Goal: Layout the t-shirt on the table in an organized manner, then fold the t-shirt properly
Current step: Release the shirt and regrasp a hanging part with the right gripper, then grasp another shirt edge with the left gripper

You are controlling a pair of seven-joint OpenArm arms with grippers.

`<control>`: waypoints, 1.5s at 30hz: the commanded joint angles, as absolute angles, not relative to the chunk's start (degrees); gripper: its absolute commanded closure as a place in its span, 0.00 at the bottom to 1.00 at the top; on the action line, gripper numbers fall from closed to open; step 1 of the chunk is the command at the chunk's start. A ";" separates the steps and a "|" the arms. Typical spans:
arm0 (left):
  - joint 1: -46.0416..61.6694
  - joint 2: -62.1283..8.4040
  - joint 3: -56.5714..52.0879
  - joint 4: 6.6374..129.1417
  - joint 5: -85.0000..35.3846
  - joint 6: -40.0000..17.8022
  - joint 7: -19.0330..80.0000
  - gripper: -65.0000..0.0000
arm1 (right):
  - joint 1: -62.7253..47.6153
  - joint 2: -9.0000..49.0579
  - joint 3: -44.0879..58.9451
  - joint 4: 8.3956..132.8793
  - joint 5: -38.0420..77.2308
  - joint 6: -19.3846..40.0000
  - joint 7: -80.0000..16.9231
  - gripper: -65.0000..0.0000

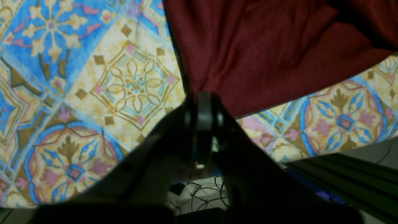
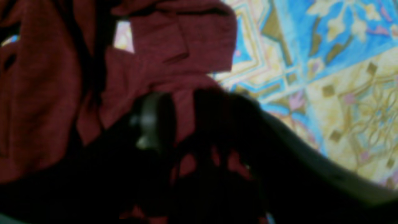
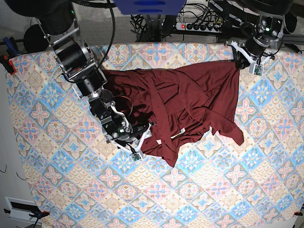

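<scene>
You are early in this job: the plain dark maroon soft-fabric t-shirt [image 3: 185, 107] lies in a rumpled, overlapping heap across the far middle of the large table with the pastel blue, pink and cream diamond floral tile pattern [image 3: 213, 190], so the layout step is unfinished and no fold has begun.

The left gripper [image 1: 202, 96] (far right in the base view) has its jaws pressed together on a corner of the cloth, with creases fanning away from the pinch.

The right gripper [image 3: 137, 137] sits at the heap's near-left edge. Its wrist view is dark and blurred; maroon cloth shows between the 2 fingers, but you cannot tell whether they grip it.

What remains, by my judgement: spread the body flat, free the sleeves, then do every fold.
</scene>
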State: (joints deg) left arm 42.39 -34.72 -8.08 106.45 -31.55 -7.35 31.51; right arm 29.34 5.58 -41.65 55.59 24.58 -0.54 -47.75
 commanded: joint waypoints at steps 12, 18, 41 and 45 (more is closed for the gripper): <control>33.19 -33.19 -8.66 107.21 -31.87 -7.43 30.55 1.00 | 30.02 10.33 -29.14 67.91 26.15 0.04 -45.23 0.99; 25.01 -30.46 -8.57 107.03 -31.69 -7.34 30.55 1.00 | 36.70 12.88 -24.57 70.02 25.89 0.22 -43.30 0.99; 1.89 -29.14 -8.66 93.14 -32.04 -7.25 37.85 1.00 | 50.68 18.68 -19.56 73.36 29.32 0.31 -38.11 0.99; 1.45 -28.35 -8.66 92.35 -31.87 -7.25 37.85 1.00 | 42.33 19.12 -18.86 78.64 30.02 0.31 -38.29 0.99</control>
